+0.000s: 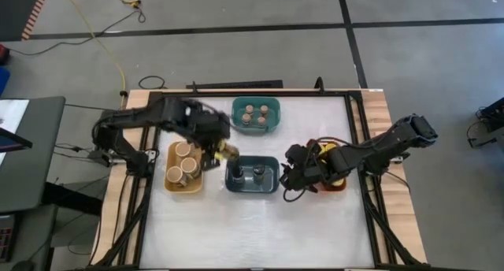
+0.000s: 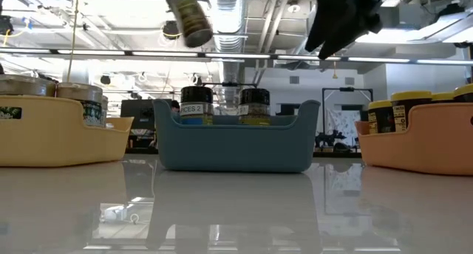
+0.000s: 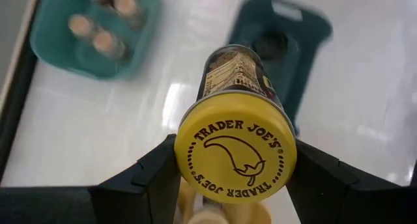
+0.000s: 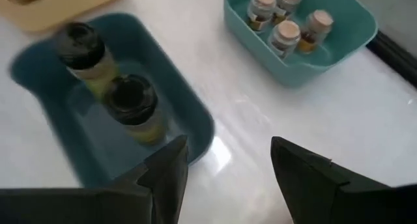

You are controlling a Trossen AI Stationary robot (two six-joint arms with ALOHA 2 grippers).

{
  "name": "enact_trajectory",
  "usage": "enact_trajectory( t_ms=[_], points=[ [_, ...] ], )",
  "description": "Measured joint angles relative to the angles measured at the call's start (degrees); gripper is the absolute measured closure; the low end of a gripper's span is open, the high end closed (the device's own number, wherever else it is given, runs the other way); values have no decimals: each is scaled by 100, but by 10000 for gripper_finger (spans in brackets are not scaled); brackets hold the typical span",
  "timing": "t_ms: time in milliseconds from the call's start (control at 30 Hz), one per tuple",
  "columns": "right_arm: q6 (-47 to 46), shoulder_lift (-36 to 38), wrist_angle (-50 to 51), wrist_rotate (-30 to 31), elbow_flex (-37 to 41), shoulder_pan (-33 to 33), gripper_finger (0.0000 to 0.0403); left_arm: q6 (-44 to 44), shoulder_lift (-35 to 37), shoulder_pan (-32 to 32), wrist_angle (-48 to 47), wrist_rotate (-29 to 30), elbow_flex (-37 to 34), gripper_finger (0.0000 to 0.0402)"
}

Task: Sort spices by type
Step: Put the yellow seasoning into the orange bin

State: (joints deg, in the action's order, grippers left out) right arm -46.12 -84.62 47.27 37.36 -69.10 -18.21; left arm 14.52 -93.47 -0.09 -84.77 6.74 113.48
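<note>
Yellow-lidded jar (image 3: 235, 160) sits clamped in my left end effector (image 3: 234, 178), fingers pressed against the lid's two sides, the glass body pointing away from the wrist camera. From overhead I see that end effector (image 1: 223, 150) raised between the yellow bin (image 1: 170, 184) and the dark-blue bin (image 1: 270, 184); the level camera catches the jar (image 2: 186, 16) tilted, well above the bench (image 1: 260, 232).

My right end effector (image 4: 225, 168) hangs empty with its jaws apart, over the bench just beside the dark-blue bin (image 4: 195, 129). Overhead it shows at that bin's right end (image 1: 293, 175), with the orange bin (image 1: 335, 186) beneath the arm.

Two dark-lidded jars (image 4: 130, 100) stand upright in the dark-blue bin. Four small brown-topped jars (image 1: 256, 114) fill the teal bin (image 1: 238, 113) at the far side. Three wide tan-topped jars (image 1: 186, 164) sit in the yellow bin. More yellow-lidded jars (image 2: 399, 110) stand in the orange bin (image 2: 421, 147), seen from bench height.
</note>
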Motion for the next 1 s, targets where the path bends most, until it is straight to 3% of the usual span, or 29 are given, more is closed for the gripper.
enact_trajectory(
  t_ms=[233,333,433,667,1000],
  points=[
    [1428,-2,-287,-472,34,395,159,11,-231,353,612,-14,67,177],
    [1713,200,-882,-846,543,565,159,10,-435,339,584,-50,62,177],
    [1699,627,-1961,-1307,1345,722,159,6,-579,303,431,-63,60,177],
    [1629,1692,-4787,-1278,2597,776,159,31,-679,305,289,-197,58,177],
    [3770,763,-7176,-1488,2720,885,159,270,-679,203,277,-246,58,177]
  ],
)
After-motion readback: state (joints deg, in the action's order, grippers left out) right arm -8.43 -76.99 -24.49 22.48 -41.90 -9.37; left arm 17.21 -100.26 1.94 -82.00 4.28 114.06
